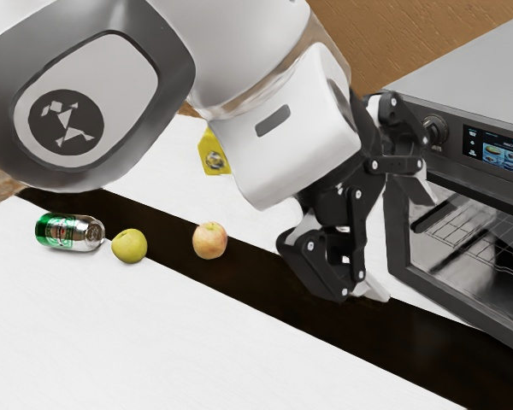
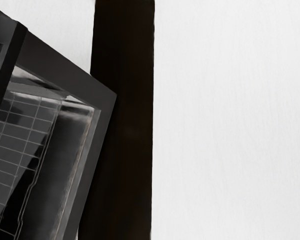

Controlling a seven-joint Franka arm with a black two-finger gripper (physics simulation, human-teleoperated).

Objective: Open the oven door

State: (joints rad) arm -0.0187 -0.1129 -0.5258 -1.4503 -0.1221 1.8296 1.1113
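- Oven door (image 1: 397, 231): one, dark-framed, glazed; at the exterior view's right, on the front of the oven (image 1: 470, 73), directly beside the gripper (image 1: 400, 239). Whether fully shut, cannot tell.
- Gripper, black: jaws open, set wide apart, nothing held between them. One jaw stands before the upper part of the door frame, the other near the lower corner; contact with the door, cannot tell.
- Wire rack (image 1: 462, 226): one, seen through the door's glass, in the wrist view also.
- Knob (image 1: 434, 129): one, round, dark, above the door.
- Display (image 1: 498, 155): one, lit, with small pictures of food, next to the knob.
- Arm (image 1: 274, 162): white and grey, entering from the exterior view's upper left.
- Counter (image 1: 111, 333): white, crossed by a dark strip (image 1: 299, 295) that passes beneath the gripper and alongside the oven.
- Reddish-yellow fruit (image 1: 209, 241): one, round, on the dark strip.
- Yellow item (image 1: 212, 154): one, with a round metallic part, partly hidden behind the arm.
- Green apple (image 1: 129, 246): one, at the strip's edge, farther from the gripper than the reddish-yellow fruit.
- Can (image 1: 68, 232): one, green and silver, lying on its side just beside the green apple.
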